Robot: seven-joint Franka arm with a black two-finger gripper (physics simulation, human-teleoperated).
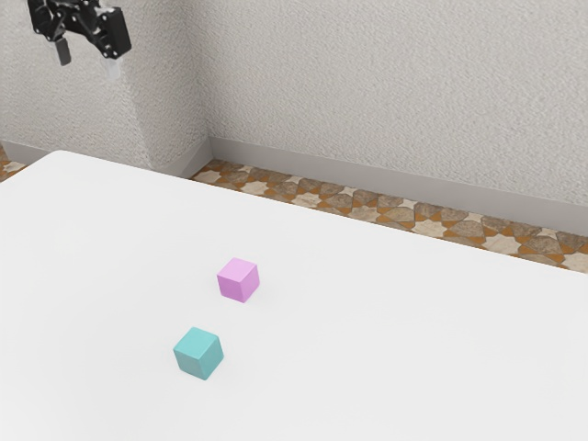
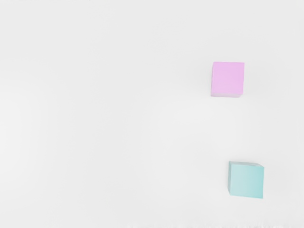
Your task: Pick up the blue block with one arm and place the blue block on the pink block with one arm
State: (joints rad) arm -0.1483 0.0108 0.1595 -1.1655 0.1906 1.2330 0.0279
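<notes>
The gripper (image 1: 87,53) is hanging high above the far corner of the white table (image 1: 413,358), at the exterior view's upper left, with its 2 fingers standing wide apart and nothing between them. The blue block (image 1: 197,353) is sitting flat on the table, well apart from the gripper and far below it. The pink block (image 1: 238,279) is resting near it, a little farther back and toward the exterior view's right, and a strip of bare tabletop is separating the 2 blocks, so they are not touching. Both are lying well inside the table's far edge, which is running diagonally from the rounded corner under the gripper down toward the exterior view's right, with patterned floor tiles (image 1: 395,209) and a grey baseboard (image 1: 367,175) showing beyond it. Open white surface is spreading around the blocks on every side. In the wrist view, the blue block (image 2: 245,179) and pink block (image 2: 227,79) are again sitting apart on the table (image 2: 95,118), with a broad bare stretch lying beside them.
</notes>
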